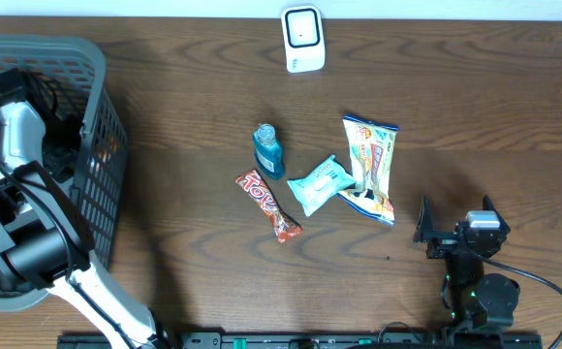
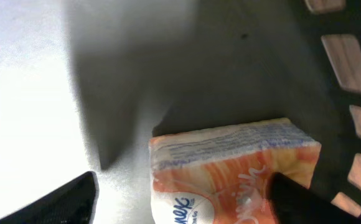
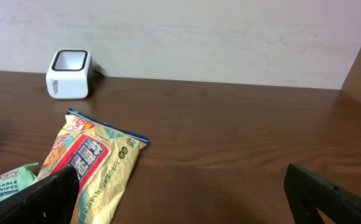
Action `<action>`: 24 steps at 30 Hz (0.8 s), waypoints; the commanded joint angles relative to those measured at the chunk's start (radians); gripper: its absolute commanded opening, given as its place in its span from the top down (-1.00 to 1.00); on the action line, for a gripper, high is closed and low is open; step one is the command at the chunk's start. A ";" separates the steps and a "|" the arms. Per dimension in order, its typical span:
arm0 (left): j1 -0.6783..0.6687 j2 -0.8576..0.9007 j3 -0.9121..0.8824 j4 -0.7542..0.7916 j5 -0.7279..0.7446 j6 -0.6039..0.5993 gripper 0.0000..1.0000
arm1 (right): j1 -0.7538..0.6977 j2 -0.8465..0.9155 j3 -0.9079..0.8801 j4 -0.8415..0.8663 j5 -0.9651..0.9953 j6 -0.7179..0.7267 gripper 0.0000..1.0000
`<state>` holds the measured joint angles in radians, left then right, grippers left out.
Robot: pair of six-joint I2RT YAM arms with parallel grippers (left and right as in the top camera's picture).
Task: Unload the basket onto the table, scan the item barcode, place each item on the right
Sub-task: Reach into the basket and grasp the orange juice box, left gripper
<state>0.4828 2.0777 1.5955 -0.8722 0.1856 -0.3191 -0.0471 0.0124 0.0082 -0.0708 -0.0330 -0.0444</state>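
Note:
An orange-and-white tissue pack [image 2: 230, 162] lies on the grey floor of the basket [image 1: 105, 145] in the left wrist view. My left gripper [image 2: 183, 186] is open and straddles it: the left finger stands clear of the pack, and the right finger [image 2: 299, 199] overlaps its right edge. From overhead, the left arm [image 1: 15, 131] reaches down into the basket and hides the pack. The white barcode scanner [image 1: 302, 39] [image 3: 68, 73] stands at the table's far edge. My right gripper [image 1: 455, 221] [image 3: 180, 186] rests open over bare wood at the front right.
Mid-table lie a blue bottle [image 1: 268, 150], a red snack bar [image 1: 268, 206], a teal wipes pack [image 1: 322, 184] [image 3: 6, 180] and a yellow snack bag [image 1: 370, 167] [image 3: 93, 168]. Basket walls [image 2: 348, 68] rise close to the right of the left gripper.

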 commanded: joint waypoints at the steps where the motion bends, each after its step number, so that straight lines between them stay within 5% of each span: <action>1: 0.005 0.011 -0.019 -0.009 0.012 0.016 -0.48 | 0.010 -0.004 -0.003 -0.003 0.002 0.010 -0.98; 7: 0.005 0.011 -0.020 -0.062 0.009 0.000 0.50 | 0.010 -0.004 -0.003 -0.004 0.001 0.010 -0.99; 10: 0.006 0.004 -0.020 -0.093 0.005 0.000 0.81 | 0.010 -0.004 -0.003 -0.003 0.001 0.010 -0.99; 24: 0.071 -0.263 -0.020 -0.145 0.005 0.000 0.85 | 0.010 -0.004 -0.003 -0.004 0.001 0.010 -0.99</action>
<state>0.5411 1.9251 1.5764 -1.0115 0.1997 -0.3172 -0.0471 0.0124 0.0082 -0.0708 -0.0330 -0.0444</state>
